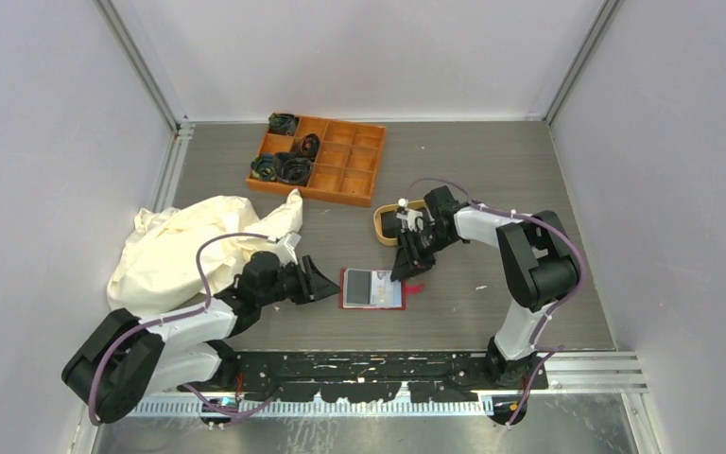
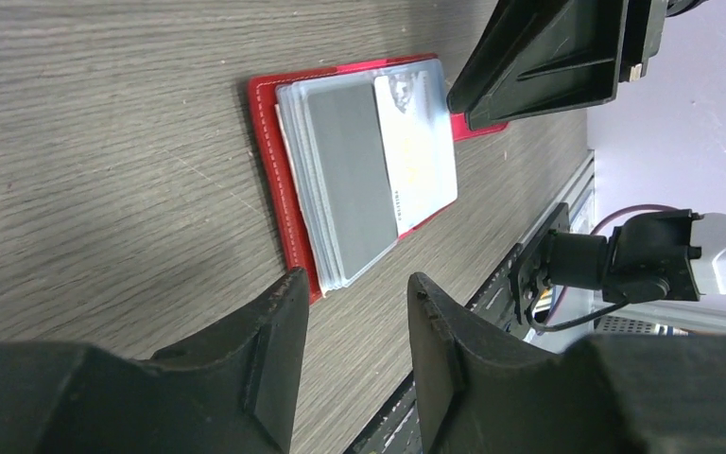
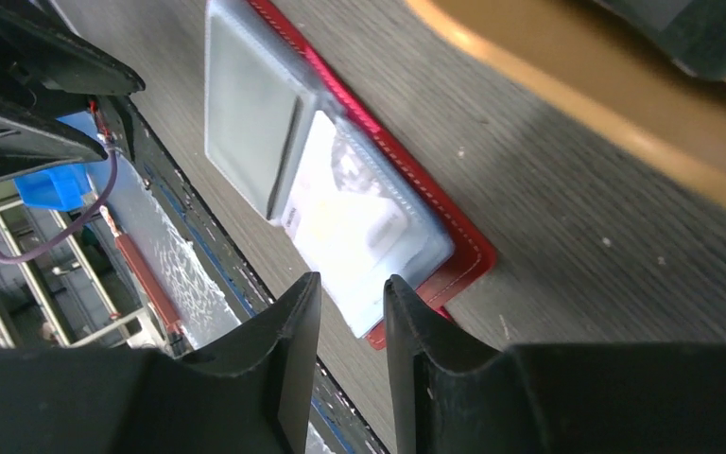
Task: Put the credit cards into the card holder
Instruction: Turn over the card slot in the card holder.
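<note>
The red card holder (image 1: 344, 289) lies open on the table between my two grippers. In the left wrist view its red edge (image 2: 269, 161) frames clear pockets holding a grey card (image 2: 350, 180) and a white card (image 2: 418, 161). My left gripper (image 1: 326, 284) is low at the holder's left side, open (image 2: 354, 284), its fingers empty and just short of the holder's corner. My right gripper (image 1: 405, 271) hangs over the holder's right corner (image 3: 458, 251), open by a narrow gap (image 3: 352, 284) with nothing in it. The white card (image 3: 350, 218) lies just beyond its tips.
A tan oval tray (image 1: 380, 227) stands right behind the right gripper, its rim (image 3: 567, 85) close to the holder. An orange compartment box (image 1: 354, 161) with dark items sits at the back. A crumpled cream cloth (image 1: 189, 246) lies at the left beside the left arm.
</note>
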